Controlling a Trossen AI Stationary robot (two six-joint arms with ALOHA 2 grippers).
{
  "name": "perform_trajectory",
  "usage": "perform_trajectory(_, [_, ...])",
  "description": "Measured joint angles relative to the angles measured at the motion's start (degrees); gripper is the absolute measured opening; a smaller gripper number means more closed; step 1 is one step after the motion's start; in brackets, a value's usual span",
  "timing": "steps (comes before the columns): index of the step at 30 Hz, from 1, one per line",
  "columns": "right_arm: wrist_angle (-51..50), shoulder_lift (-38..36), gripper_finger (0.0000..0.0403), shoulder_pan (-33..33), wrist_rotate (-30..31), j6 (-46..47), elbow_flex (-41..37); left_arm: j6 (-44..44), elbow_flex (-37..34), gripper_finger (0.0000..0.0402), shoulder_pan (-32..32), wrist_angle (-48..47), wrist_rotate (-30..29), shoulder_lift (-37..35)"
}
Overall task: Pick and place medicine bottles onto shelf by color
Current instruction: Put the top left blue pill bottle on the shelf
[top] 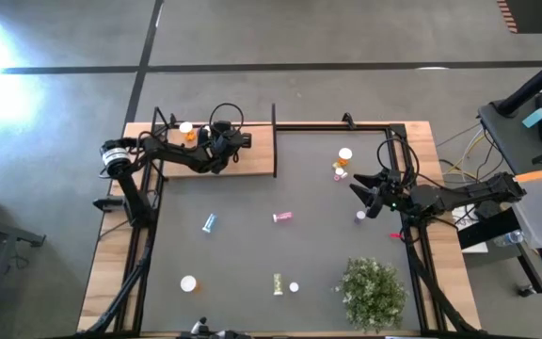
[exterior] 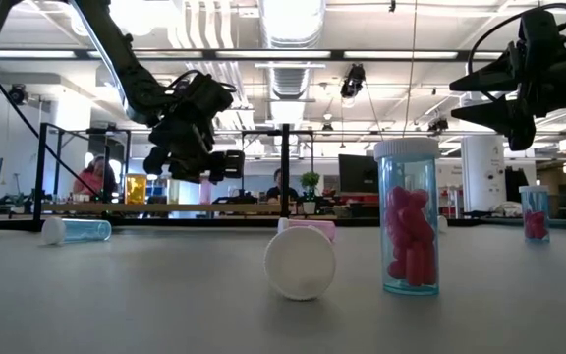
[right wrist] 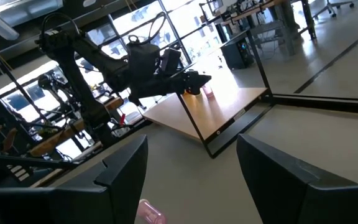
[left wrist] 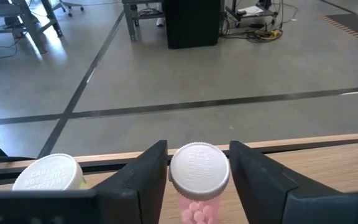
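Two raised words, "NOT CHILD", showed on a pale yellow bottle's cap (left wrist: 47,176) beside the left tool (left wrist: 199,180), whose fingers straddled a pink bottle (left wrist: 198,177) over the shelf (top: 252,151); the right tool (top: 365,191) hung spread apart.

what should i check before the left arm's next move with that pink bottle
1. Pink bottle between the left gripper fingers: ok, fingers flank it on both sides.
2. Fingers actually pressing the bottle: cannot tell, narrow gaps seem to show beside the cap.
3. Gripper over the shelf: ok, the high view puts it above the wooden board.
4. Bottle resting on the board or held above it: cannot tell.
5. Neighbouring pale yellow bottle clear of the gripper: cannot tell, it stands close beside one finger.
6. Right gripper out of the way: ok, open, across the table near the right-hand bottles.
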Motion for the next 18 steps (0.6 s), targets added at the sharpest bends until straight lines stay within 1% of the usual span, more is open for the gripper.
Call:
perform_trajectory(8, [0.0,0.0,0.0237,0.0,0.0,0.0,0.0,-0.5,0.0,0.0186,-0.2,0.0,0.0,-0.2])
perform_trajectory(18, [0.0,0.0,0.0237,0.0,0.0,0.0,0.0,0.0,0.0,0.0188,-1.4,0.0,-1.3,-1.1])
